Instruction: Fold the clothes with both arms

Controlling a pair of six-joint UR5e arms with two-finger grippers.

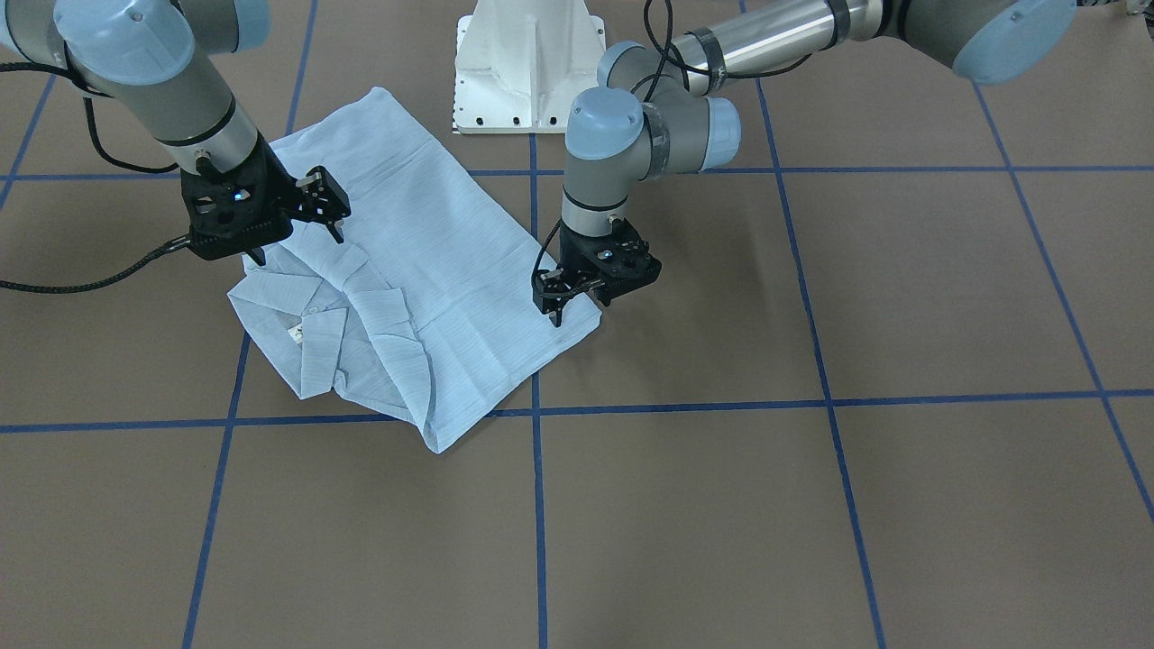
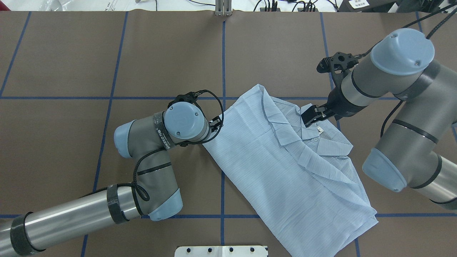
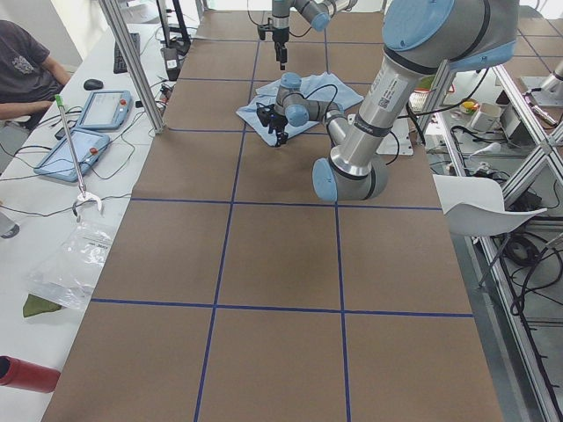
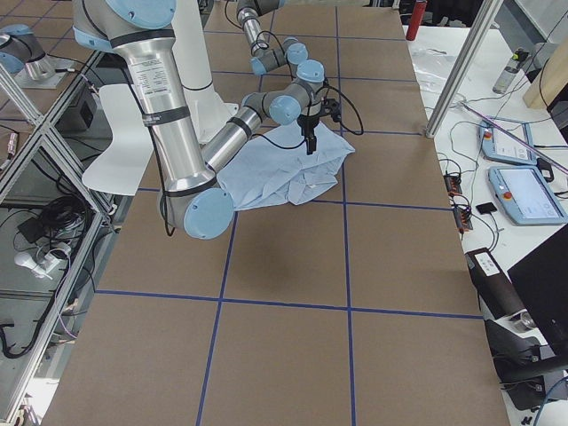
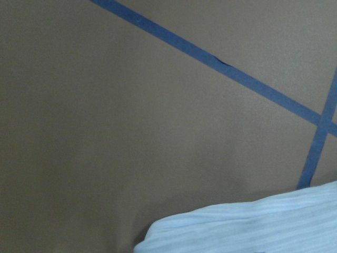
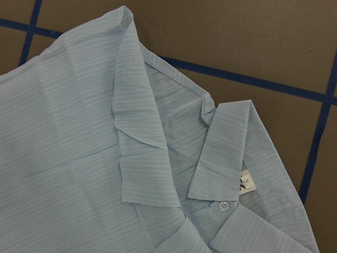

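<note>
Brown paper covers the table [image 2: 64, 53], marked into squares by blue tape [image 2: 107, 97]. From the near left corner the left arm [image 2: 71, 214] reaches toward the middle, bent at the elbow, with a black cable [image 2: 218, 107] looping round its wrist. In the overhead view its round blue wrist cap sits over the left gripper [image 1: 556, 311] and hides most of it. The front-facing view shows the black fingertips down at the shirt's left corner. They are spread, not yet pinching the cloth. The left wrist camera sees only that pale corner against bare paper.

The shirt [image 2: 285, 171] lies flat and partly folded. It runs diagonally from just right of the table's centre toward the near edge, to the right of the white pedestal base [image 2: 221, 251]. Its collar [image 6: 226, 142] is at the far end, with a small white button [image 6: 223, 205] and a label [image 6: 244, 182] beside it.

The right gripper [image 2: 310, 116] hangs over the cloth at the collar. Its fingers are wide open, and it does not touch the fabric. The right arm [image 2: 403, 142] comes in from the right edge, and its grey elbow blocks the view of the table just beside the shirt's right side. Loose cables [image 2: 271, 5] lie beyond the far edge.
</note>
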